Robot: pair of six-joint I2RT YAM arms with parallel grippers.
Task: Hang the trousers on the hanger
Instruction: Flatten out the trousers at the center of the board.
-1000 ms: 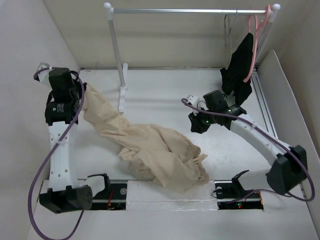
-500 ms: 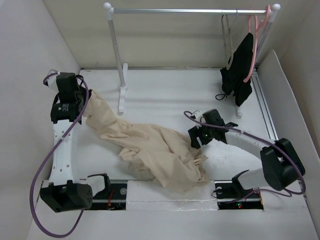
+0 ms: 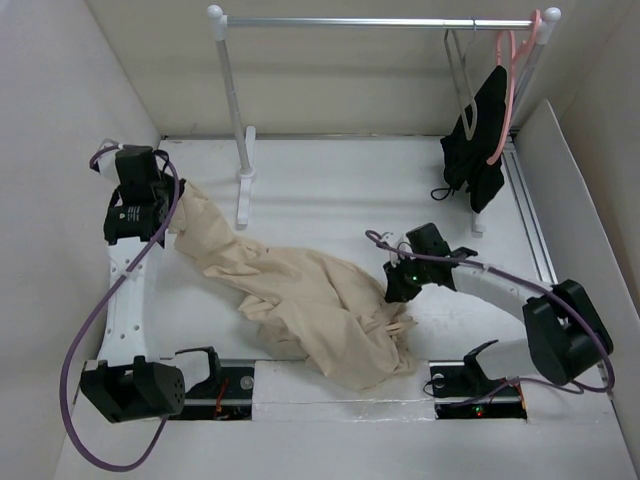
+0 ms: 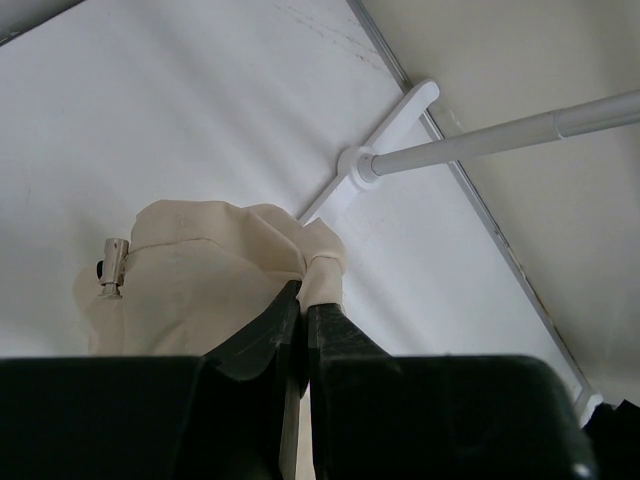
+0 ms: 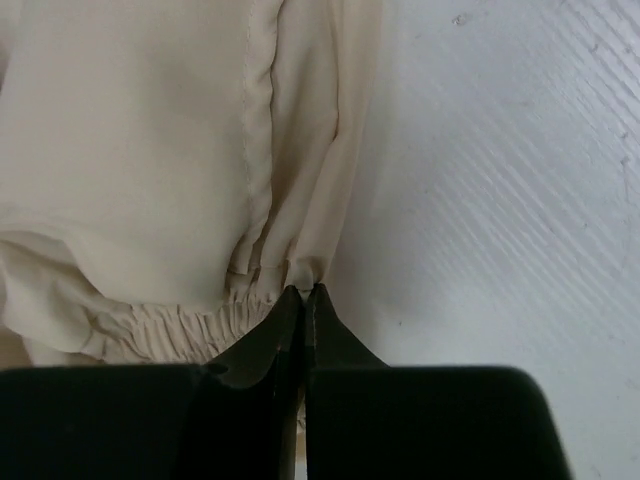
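Clamped shut on trousers (image 3: 300,300), lying along a 10-to-4 o'clock axis: left pincer (image 4: 303,300) far end, right pincer (image 5: 303,295) waistband. Hanger (image 3: 466,100) at 1 o'clock, nearer right pincer.

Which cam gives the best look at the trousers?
Top external: the whole trousers, heaped across the table. Left wrist shows only a fold pinched in the left end effector; right wrist only gathered waistband at the right end effector.
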